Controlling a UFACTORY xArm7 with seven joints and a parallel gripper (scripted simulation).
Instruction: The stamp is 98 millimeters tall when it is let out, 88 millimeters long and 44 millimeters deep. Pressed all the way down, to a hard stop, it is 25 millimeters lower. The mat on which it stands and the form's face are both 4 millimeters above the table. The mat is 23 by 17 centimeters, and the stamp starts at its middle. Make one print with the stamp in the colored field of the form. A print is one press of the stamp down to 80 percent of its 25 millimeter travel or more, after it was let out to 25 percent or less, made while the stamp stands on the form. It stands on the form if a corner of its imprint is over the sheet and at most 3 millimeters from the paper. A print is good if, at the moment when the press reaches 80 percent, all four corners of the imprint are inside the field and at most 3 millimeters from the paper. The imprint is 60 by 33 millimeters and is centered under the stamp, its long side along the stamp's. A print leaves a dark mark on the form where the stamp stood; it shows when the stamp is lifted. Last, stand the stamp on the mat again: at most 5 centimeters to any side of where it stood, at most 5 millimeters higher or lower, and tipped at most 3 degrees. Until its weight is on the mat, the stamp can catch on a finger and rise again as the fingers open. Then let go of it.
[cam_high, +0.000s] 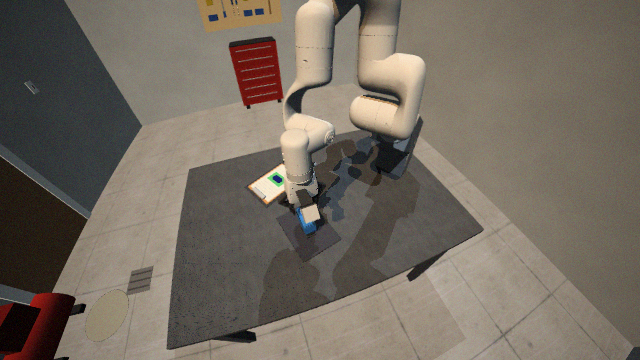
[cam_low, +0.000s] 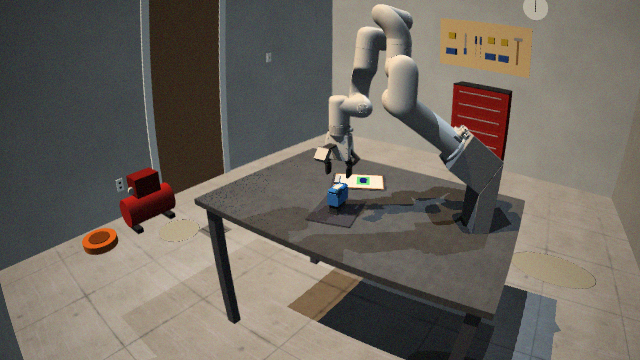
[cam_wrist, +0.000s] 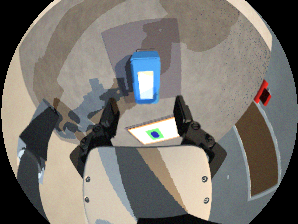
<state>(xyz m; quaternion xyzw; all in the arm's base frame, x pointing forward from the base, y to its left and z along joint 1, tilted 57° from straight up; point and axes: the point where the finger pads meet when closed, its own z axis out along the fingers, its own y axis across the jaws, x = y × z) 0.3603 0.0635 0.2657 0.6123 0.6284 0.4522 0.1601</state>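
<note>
The blue stamp (cam_low: 337, 195) stands upright on the dark mat (cam_low: 336, 216) in the middle of the table, and nothing touches it. My gripper (cam_low: 338, 171) is open and empty, well above the stamp and slightly toward the form. In the wrist view the stamp (cam_wrist: 145, 78) lies beyond my fingertips, on the mat (cam_wrist: 143, 47). The form (cam_low: 358, 181) lies flat behind the mat, and its green field (cam_low: 363, 181) has a dark mark in the middle. In the top view my wrist partly hides the stamp (cam_high: 306, 225), and the form (cam_high: 268, 185) is to the left.
The arm's base (cam_low: 475, 195) stands on the table at the right. A red tool cabinet (cam_low: 481, 117) is by the back wall. A red compressor (cam_low: 146, 197) and an orange disc (cam_low: 100, 239) are on the floor left of the table.
</note>
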